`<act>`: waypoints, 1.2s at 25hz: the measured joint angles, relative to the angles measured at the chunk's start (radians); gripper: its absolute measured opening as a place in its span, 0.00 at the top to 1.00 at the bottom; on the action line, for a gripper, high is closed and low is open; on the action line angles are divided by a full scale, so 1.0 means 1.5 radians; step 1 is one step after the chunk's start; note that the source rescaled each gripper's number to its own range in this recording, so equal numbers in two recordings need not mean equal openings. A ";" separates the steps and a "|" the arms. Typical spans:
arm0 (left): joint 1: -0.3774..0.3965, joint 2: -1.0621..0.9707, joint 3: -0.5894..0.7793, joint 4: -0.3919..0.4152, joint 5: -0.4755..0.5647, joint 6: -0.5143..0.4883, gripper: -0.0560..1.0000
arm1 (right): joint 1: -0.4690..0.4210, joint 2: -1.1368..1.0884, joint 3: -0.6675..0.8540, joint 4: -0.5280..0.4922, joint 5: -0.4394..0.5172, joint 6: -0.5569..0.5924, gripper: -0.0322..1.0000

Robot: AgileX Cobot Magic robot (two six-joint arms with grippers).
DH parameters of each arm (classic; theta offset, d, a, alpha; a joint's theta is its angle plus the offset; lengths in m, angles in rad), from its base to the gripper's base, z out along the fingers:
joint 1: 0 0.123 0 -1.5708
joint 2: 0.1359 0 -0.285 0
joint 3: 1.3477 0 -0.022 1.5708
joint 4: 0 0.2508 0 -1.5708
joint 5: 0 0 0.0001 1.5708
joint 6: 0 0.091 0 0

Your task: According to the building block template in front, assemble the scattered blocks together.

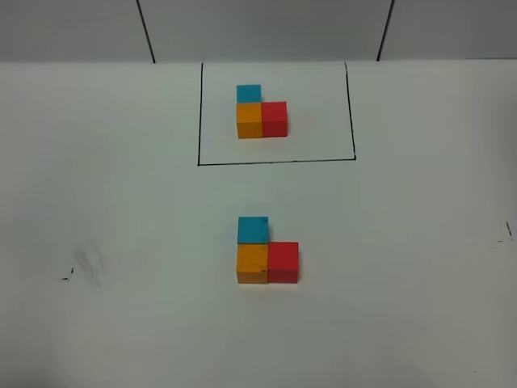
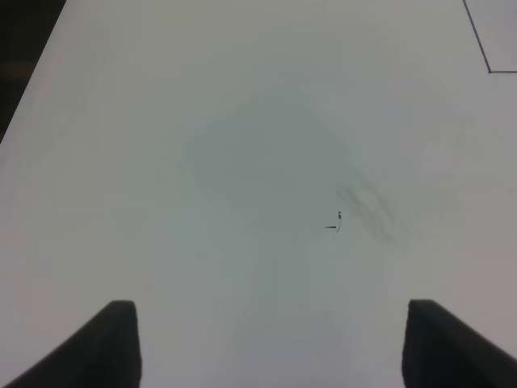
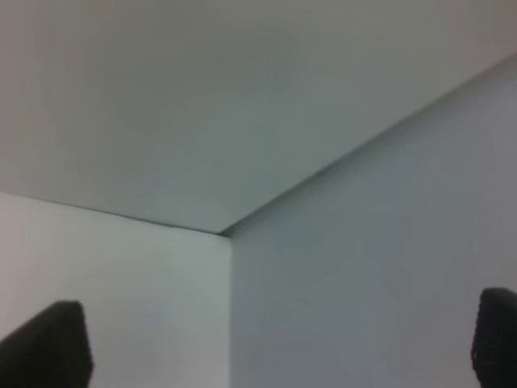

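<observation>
Exterior high shows scattered blocks (image 1: 266, 252) joined to mirror the building block template (image 1: 262, 113); left gripper (image 2: 271, 343) and right gripper (image 3: 283, 343) hang released, empty.

On the flat white table (image 1: 113, 194), the L-shaped template cluster of three small cubes (image 1: 262, 113) sits at the far middle, inside a thin black drawn rectangle (image 1: 199, 121). Straight nearer lies the unframed cluster of three small cubes (image 1: 266, 252): one cube at its far left, one touching it on the near side, one touching that one's right.
</observation>
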 joint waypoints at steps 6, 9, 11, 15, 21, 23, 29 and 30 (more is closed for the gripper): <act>0.000 0.000 0.000 0.000 0.000 0.000 0.31 | -0.112 -0.106 0.047 0.038 0.000 -0.032 0.07; 0.000 0.000 0.000 0.000 0.000 0.000 0.31 | -0.139 -0.174 0.110 0.039 0.000 -0.033 0.07; 0.000 0.000 0.000 0.000 0.000 0.000 0.31 | -0.144 -0.224 0.167 0.040 0.000 -0.034 0.08; 0.000 0.000 0.000 0.000 0.000 0.000 0.31 | -0.136 -0.349 0.282 0.062 0.003 -0.032 0.08; 0.000 0.000 0.000 0.000 0.000 0.000 0.31 | -0.078 -0.560 0.430 0.100 0.004 -0.007 0.10; 0.000 0.000 0.000 0.000 0.000 0.000 0.31 | -0.059 -0.625 0.472 0.109 0.004 0.008 0.11; 0.000 0.000 0.000 0.000 0.000 0.000 0.31 | -0.013 -0.805 0.580 0.133 0.006 0.039 0.14; 0.000 0.000 0.000 0.000 0.000 0.000 0.31 | -0.011 -0.831 0.591 0.145 0.006 0.041 0.14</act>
